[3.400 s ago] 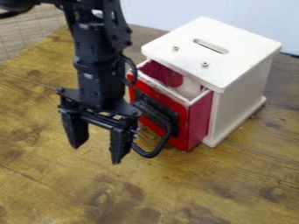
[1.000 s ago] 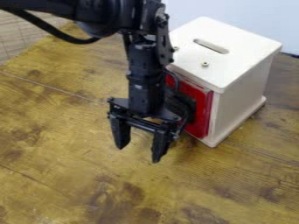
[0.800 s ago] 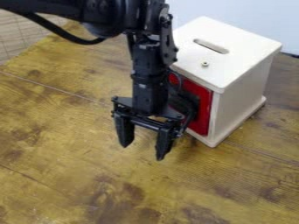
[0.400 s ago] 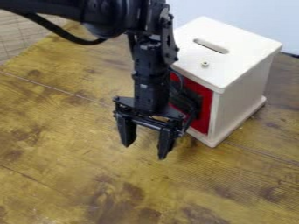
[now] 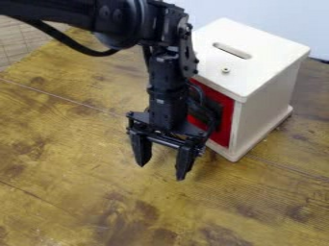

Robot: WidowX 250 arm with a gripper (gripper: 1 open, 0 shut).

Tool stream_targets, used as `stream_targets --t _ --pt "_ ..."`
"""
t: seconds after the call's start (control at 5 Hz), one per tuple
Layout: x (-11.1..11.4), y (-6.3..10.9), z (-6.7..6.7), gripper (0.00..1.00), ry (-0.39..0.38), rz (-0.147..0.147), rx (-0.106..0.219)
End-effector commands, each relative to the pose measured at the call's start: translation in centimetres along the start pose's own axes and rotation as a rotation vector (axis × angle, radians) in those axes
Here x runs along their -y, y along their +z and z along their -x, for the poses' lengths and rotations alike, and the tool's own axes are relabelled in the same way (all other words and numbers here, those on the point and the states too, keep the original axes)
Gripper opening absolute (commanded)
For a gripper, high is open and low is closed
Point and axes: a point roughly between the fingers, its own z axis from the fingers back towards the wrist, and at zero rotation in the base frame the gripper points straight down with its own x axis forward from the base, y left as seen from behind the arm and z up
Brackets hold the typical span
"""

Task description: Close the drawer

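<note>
Black two-fingered robot gripper (image 5: 164, 154), fingers parted and pointing down over the wooden tabletop (image 5: 77, 187), with nothing between them; contact with the drawer's handle side cannot be told. Red box-shaped drawer with a glossy front (image 5: 228, 123) sits in the white box casing (image 5: 264, 86) near the tabletop's far right corner, seemingly almost flush; further pushing could skid the casing or snag the gripper on the drawer's handle.

Single view, looking down at a slant from above the wooden tabletop (image 5: 77, 173), fairly near, facing the white box (image 5: 251, 72)
</note>
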Motion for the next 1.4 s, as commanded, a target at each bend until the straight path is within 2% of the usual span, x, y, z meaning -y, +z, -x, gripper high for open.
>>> stream_targets --t 0.0,0.4,0.8,1.2 --pt "-0.1 3.5 -0.2 1.00 0.008 0.001 0.087" --pt "-0.7 4.5 0.3 1.00 0.011 -0.009 0.086" --pt "-1.2 6.1 1.1 1.00 0.014 -0.020 0.099" --pt "-1.7 6.6 0.8 1.00 0.025 -0.027 0.111"
